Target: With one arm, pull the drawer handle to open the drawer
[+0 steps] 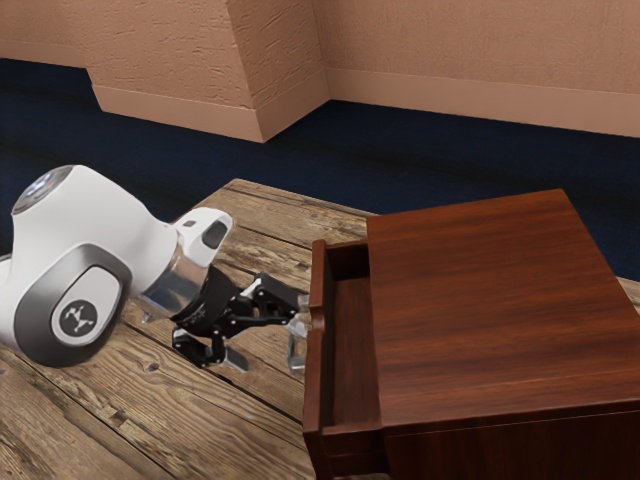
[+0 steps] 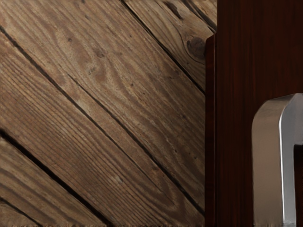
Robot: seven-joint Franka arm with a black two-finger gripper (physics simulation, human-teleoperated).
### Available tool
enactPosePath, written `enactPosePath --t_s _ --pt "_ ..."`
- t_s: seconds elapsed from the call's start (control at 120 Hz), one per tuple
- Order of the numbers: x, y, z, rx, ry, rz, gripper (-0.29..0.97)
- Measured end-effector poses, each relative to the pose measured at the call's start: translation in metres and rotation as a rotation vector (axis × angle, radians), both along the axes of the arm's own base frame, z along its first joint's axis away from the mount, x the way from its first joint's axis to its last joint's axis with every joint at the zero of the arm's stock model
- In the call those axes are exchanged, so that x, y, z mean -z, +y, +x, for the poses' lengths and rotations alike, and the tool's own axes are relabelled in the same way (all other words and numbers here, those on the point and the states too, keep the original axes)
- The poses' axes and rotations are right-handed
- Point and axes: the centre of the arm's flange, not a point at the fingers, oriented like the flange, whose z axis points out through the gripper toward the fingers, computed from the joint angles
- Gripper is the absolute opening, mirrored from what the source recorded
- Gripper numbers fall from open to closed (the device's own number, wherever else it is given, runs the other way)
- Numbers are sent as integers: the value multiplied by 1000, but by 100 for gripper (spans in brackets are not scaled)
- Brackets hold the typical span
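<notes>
one drawer (image 1: 318, 385) stands partly out of the dark wooden cabinet (image 1: 480, 300) at the exterior view's right, and we see down into its open top behind the front panel. the cabinet sits on a table (image 1: 120, 410) of rough planks. the silver handle (image 1: 297, 345) juts from the drawer front toward the exterior view's left.

our white arm (image 1: 80, 270) comes in from the exterior view's left and lies low over the table. its black gripper (image 1: 258, 333) is released: the fingers stand wide apart, one down by the planks and well clear of the drawer, the other up beside the drawer front, just above the handle. we cannot tell whether that upper finger touches the handle or the panel. nothing is clamped between the two.

in the wrist view, the handle's bent corner shows close against the dark drawer front, with the table's diagonal planks beside it.

beyond the table lie a dark blue floor (image 1: 450, 150) and a tan wall (image 1: 450, 50).
</notes>
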Motion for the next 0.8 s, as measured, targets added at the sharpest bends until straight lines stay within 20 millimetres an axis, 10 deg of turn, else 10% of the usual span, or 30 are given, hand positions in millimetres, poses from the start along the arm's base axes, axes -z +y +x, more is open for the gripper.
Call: enactPosePath --t_s 0.8 --pt "-5 42 -41 -18 4 43 68"
